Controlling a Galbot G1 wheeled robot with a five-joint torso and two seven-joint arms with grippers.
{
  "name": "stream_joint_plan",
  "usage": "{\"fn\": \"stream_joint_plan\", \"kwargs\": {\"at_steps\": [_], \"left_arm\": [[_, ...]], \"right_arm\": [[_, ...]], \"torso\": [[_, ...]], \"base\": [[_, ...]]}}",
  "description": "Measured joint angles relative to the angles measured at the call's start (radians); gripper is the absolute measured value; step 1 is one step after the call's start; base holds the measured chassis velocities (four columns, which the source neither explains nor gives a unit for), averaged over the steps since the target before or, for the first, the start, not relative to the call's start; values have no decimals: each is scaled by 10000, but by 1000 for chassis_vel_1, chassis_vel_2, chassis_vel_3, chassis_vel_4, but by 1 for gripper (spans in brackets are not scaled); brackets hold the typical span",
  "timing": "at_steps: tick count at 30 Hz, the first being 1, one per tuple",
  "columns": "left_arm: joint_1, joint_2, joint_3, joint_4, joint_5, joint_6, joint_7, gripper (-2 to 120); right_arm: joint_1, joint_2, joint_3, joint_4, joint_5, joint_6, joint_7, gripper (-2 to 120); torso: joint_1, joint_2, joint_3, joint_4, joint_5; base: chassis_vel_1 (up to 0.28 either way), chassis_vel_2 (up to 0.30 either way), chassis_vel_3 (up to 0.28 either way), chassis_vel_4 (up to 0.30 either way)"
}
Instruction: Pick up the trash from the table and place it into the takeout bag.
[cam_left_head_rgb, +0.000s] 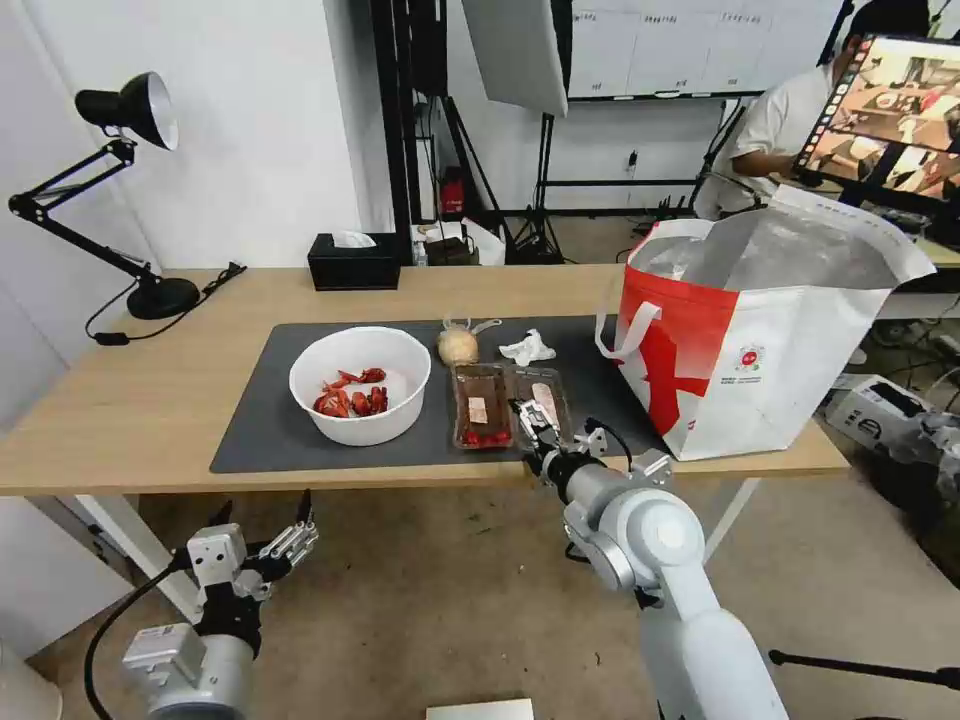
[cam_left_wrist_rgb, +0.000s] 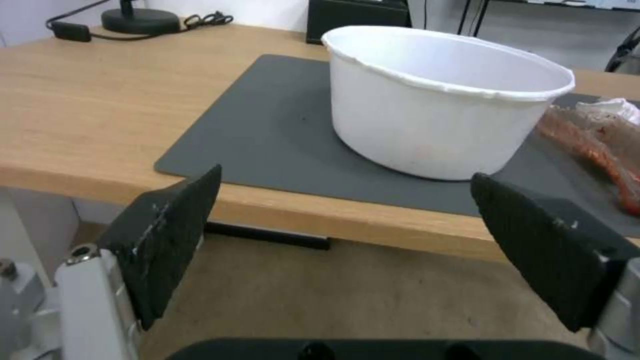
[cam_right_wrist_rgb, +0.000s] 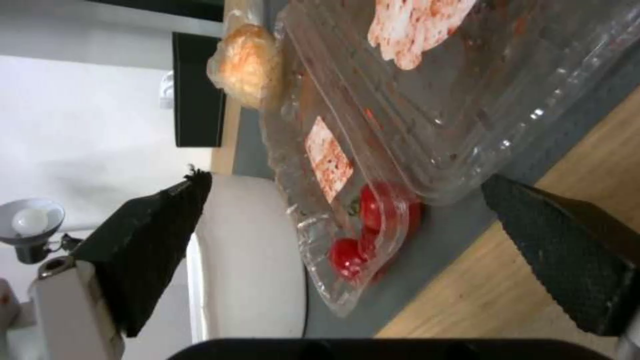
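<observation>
A light-wood table carries a grey mat holding the bowl, trays, ball and tissue; the bag stands at the mat's right end. The right gripper, jaws wide open and empty, reaches one tray's near edge. The left gripper hangs in front of the table edge, jaws open. A lamp and tissue box sit behind.

One bowl – two trays – one bag
</observation>
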Motion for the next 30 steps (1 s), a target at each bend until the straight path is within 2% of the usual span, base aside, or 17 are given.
{"fn": "stream_joint_plan", "kwargs": {"at_steps": [12, 30], "left_arm": [[-1, -3, 14, 27, -9, 0, -5, 100], [15, 12, -25, 13, -26, -6, -10, 100]], "right_arm": [[132, 109, 129, -79, 2, -5, -44, 100], [257, -345, 388, 438, -545, -57, -422, 100]], "torso": [[0, 0, 0, 0, 0], [0, 0, 0, 0, 0]], "base": [[0, 0, 0, 0], [0, 0, 0, 0]]}}
